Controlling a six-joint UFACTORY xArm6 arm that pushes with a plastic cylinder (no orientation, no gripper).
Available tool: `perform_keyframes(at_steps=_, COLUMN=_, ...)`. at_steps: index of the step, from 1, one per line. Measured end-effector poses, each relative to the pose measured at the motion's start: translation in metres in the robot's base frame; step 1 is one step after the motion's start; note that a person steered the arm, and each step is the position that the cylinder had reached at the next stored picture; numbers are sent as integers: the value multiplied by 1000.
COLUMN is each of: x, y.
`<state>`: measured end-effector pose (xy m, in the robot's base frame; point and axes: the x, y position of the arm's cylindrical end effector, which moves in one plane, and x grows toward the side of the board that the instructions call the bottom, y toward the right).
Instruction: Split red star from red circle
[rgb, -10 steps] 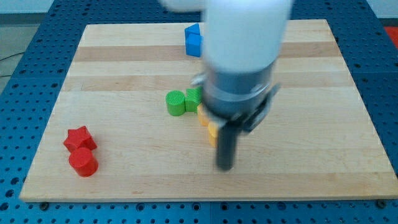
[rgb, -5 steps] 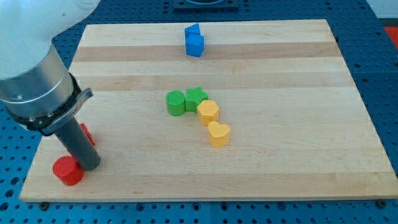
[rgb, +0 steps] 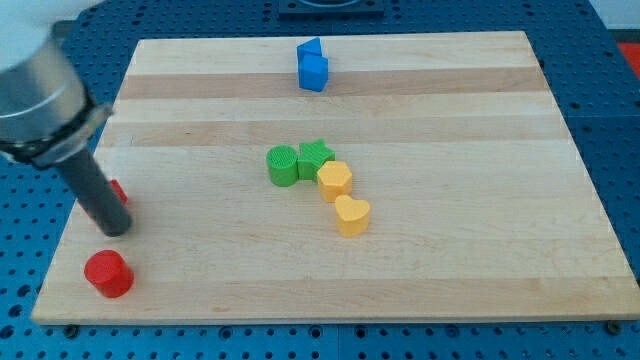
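The red circle (rgb: 108, 274) lies near the board's bottom left corner. The red star (rgb: 117, 191) is mostly hidden behind my rod; only a small red edge shows at the board's left side. My tip (rgb: 117, 228) rests on the board just below the star and above the circle, between the two. A clear gap of bare wood separates the tip from the circle.
A green circle (rgb: 283, 165) and green star (rgb: 316, 155) sit mid-board, with two yellow blocks (rgb: 335, 180) (rgb: 351, 215) right below them. Two blue blocks (rgb: 312, 66) stand at the view's top. The wooden board (rgb: 480, 250) lies on a blue perforated table.
My rod swept from mid-board to the left, came between the red blocks, then moved up and left. The circle slid down-left; the star moved up.
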<state>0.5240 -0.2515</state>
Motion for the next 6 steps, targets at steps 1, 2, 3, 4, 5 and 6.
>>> perform_keyframes(at_steps=1, x=1, y=-20)
perform_keyframes(at_steps=2, x=-10, y=-45)
perform_keyframes(at_steps=3, x=-55, y=-26)
perform_keyframes(at_steps=4, x=-79, y=42)
perform_keyframes(at_steps=5, x=-110, y=93)
perform_keyframes(at_steps=6, x=-172, y=120)
